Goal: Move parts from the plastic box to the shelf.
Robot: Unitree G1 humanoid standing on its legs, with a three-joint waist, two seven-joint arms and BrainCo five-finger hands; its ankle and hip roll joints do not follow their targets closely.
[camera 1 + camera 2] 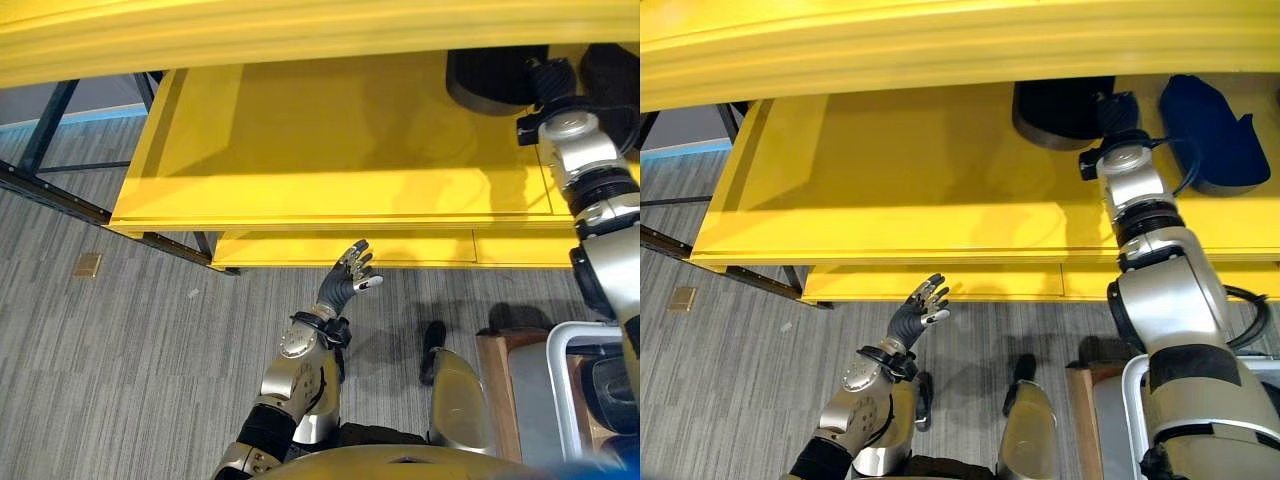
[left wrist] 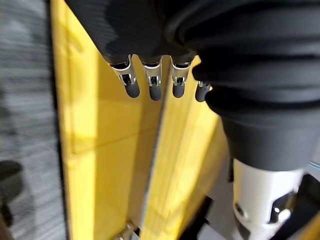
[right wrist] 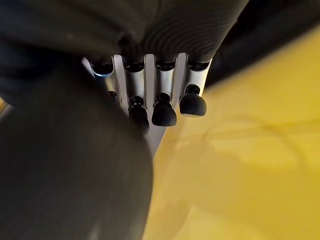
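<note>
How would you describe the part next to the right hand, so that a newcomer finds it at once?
Start at the yellow shelf and follow the right hand to its far end. The part lies on the shelf directly beside that hand: a dark, rounded piece with a grey rim. Its neighbour, on the hand's other side, is dark blue.

- You can see the right hand's fingers curled in the right wrist view.
- The plastic box (image 1: 590,390) runs off the edge.
</note>
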